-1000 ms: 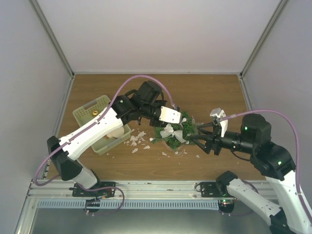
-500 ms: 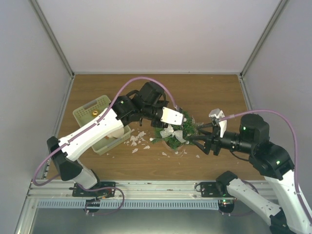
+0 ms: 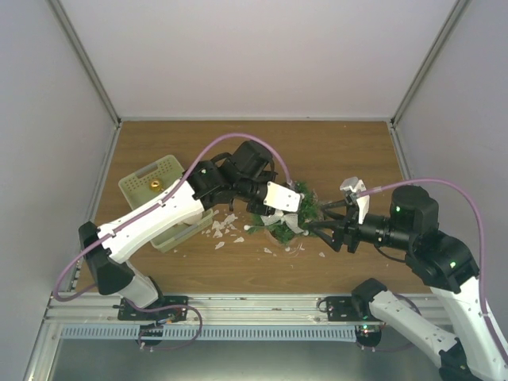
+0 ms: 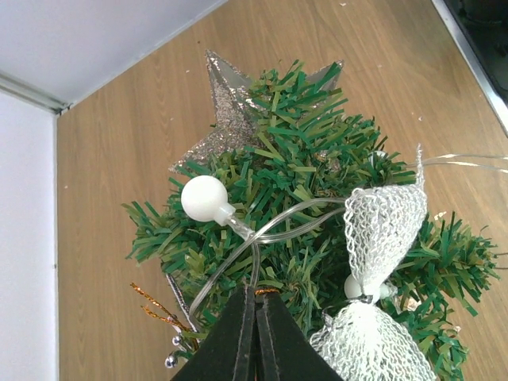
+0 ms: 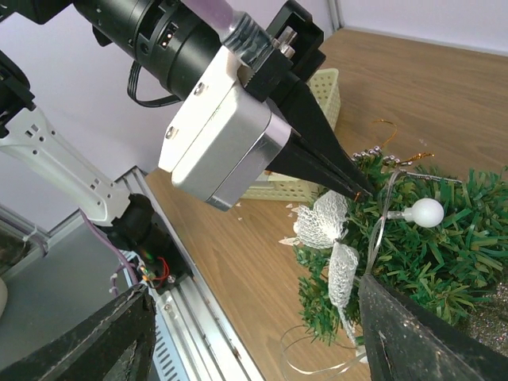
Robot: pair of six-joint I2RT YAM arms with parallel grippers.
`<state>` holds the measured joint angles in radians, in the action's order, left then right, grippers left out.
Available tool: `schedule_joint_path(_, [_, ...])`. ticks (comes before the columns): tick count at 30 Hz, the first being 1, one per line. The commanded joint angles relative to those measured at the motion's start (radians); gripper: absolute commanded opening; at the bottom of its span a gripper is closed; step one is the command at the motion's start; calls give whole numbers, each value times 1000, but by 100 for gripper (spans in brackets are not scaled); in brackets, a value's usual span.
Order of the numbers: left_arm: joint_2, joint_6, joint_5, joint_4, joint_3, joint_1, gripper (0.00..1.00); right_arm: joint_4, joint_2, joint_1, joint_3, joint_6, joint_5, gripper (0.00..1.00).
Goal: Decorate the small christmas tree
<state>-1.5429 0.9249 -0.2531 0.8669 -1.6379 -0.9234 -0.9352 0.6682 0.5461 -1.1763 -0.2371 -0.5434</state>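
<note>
The small christmas tree (image 3: 300, 211) stands mid-table with a silver glitter star (image 4: 226, 119), a string light with a white bulb (image 4: 204, 198) and a white mesh bow (image 4: 381, 230) on its branches. My left gripper (image 4: 255, 292) reaches into the branches from the left. It is shut, and a thin gold thread (image 4: 271, 290) shows pinched at its tip. The same black tip (image 5: 361, 193) touches the foliage in the right wrist view. My right gripper (image 3: 323, 218) is open wide at the tree's right side, one finger (image 5: 429, 333) against the branches.
A pale green tray (image 3: 139, 176) holding a gold ball (image 3: 153, 183) sits at the left, partly under the left arm. White scraps (image 3: 226, 230) lie on the wood between tray and tree. A clear ribbon loop (image 5: 317, 357) lies by the tree's foot. Walls enclose three sides.
The left gripper has pushed a little further right and down into the tree, nudging the white bow. The right arm has barely moved, its jaws a touch wider.
</note>
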Motion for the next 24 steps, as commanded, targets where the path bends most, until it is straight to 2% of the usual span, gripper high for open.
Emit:
schedule_joint_path(1, [3, -6, 53, -19, 6, -17, 7, 1, -8, 9, -3, 4, 12, 71])
schedule_joint_path(5, [21, 10, 90, -25, -2, -17, 21, 2, -6, 9, 0, 9, 15, 72])
schedule_joint_path(15, [42, 26, 134, -29, -8, -16, 40, 7, -1, 9, 0, 9, 13, 72])
schedule_joint_path(24, [49, 36, 148, -2, -23, -15, 40, 5, 2, 9, -6, 11, 17, 73])
